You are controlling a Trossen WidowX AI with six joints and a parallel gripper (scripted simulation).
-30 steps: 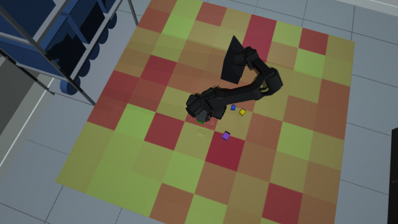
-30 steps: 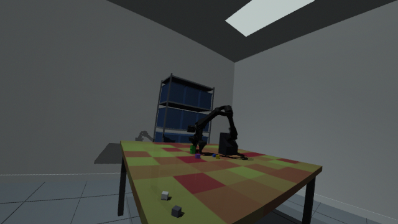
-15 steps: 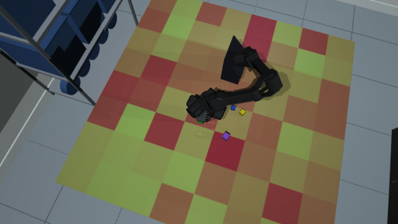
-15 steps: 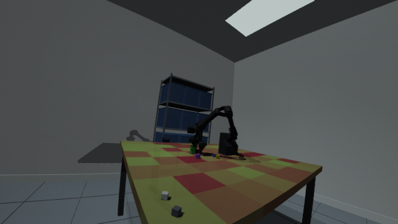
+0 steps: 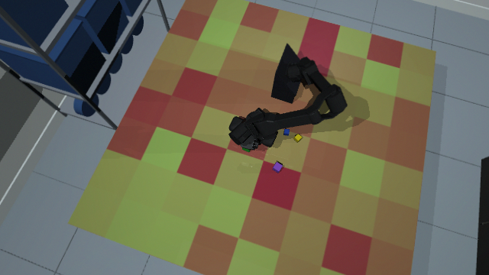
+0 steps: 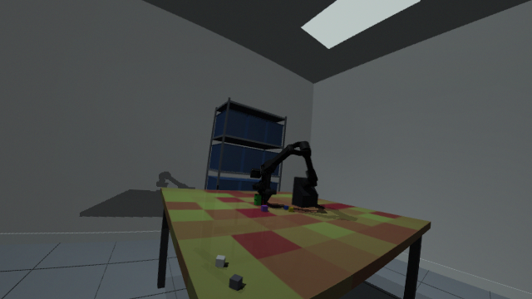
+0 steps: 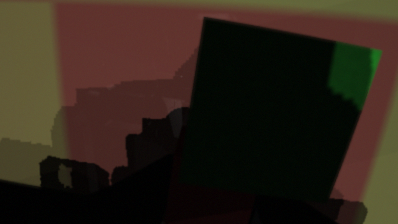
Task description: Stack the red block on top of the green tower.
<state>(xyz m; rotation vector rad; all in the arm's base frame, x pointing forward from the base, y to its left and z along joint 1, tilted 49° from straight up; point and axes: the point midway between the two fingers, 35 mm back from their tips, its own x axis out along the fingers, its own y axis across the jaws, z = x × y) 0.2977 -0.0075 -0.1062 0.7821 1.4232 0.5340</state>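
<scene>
The green tower stands upright on the table, its dark shaded top large in the wrist view. The red block shows as a dark red patch at the bottom of the wrist view, low beside the tower; I cannot tell if they touch. The arm hides it in the top and exterior views. My gripper is low beside the tower, pointing down. Its dark fingers come up to both sides of the red block, and it looks shut on it. The fingertips are partly hidden behind the tower.
A blue block, a yellow block and a purple block lie near the gripper. A white block and a grey block lie at the table's far end from the arm.
</scene>
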